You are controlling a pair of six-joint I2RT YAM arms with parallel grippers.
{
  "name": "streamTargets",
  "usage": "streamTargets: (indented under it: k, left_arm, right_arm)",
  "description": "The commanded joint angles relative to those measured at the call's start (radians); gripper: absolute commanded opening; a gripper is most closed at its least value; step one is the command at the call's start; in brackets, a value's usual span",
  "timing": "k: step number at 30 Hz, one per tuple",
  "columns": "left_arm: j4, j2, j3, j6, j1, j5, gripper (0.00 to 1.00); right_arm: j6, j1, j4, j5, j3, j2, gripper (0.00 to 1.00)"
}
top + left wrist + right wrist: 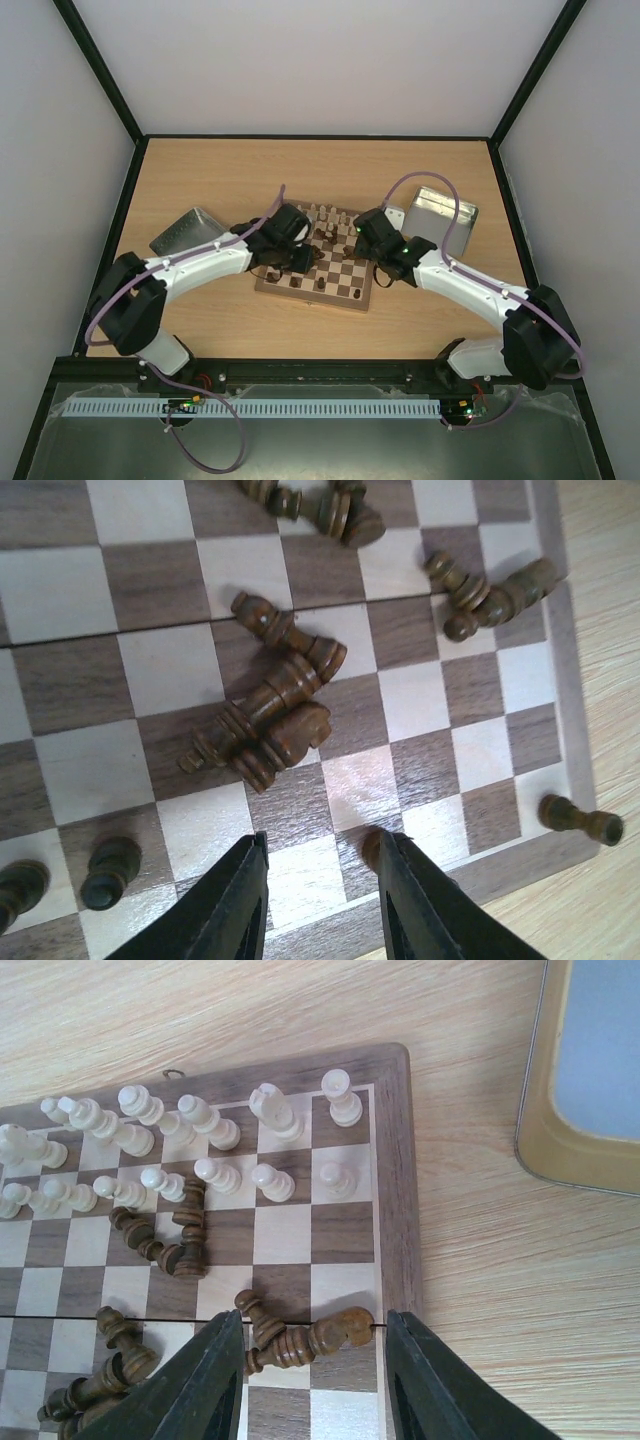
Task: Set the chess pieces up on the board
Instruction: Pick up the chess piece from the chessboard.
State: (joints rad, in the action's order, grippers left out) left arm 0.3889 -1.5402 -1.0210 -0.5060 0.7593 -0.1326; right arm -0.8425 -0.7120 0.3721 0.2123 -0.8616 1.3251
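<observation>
Black plastic fingers (235, 905) of the left gripper (325, 848) spread apart over the near rows of the board (60, 590), pinching nothing; bare light and dark squares between them, and a small dark rounded shape just beside the inner face of one finger, too little of it shown to name. Just beyond, a heap of dark pieces (265, 725) lying on their sides and touching one another; further fallen ones toward the board's far and right edges, one upright on the light corner square, two upright at lower left. Jaws of the right gripper (312, 1318) likewise held wide, straddling two toppled dark figures at the board's right edge without clear contact on either side. Farther out in the right wrist view, more dark figures fallen on the middle squares, then cream pieces (200, 1120) standing upright in two rows along the far edge. In the top view, board central on the wooden table (200, 170), both arms bent inward over it; left tin (187, 232) and right tin (443, 215) lying beside it, one on each side.
</observation>
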Motion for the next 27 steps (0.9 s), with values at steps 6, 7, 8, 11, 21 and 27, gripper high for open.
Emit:
streamTargets:
  k: [6,7,8,11,21,27]
  left_arm:
    - [0.106,-0.128,-0.093,0.083,0.028,0.029,0.3]
    - [0.108,-0.137,-0.101,0.086,0.027,0.031,0.3]
    - [0.109,-0.146,-0.107,0.087,0.028,0.034,0.3]
    - [0.109,-0.172,-0.111,0.092,0.028,0.043,0.31]
    - [0.129,-0.242,-0.159,0.119,0.028,0.07,0.37]
    - [0.136,-0.271,-0.179,0.123,0.027,0.076,0.4]
  right_arm:
    - [-0.016,0.009,-0.047,0.0,0.037,-0.025,0.39]
    - [-0.012,0.008,-0.049,-0.004,0.038,-0.026,0.39]
    - [-0.012,0.009,-0.051,-0.006,0.041,-0.028,0.39]
    - [-0.013,0.008,-0.058,-0.008,0.046,-0.033,0.39]
    - [-0.01,0.008,-0.071,-0.016,0.058,-0.033,0.39]
    - [-0.011,0.008,-0.074,-0.014,0.06,-0.035,0.39]
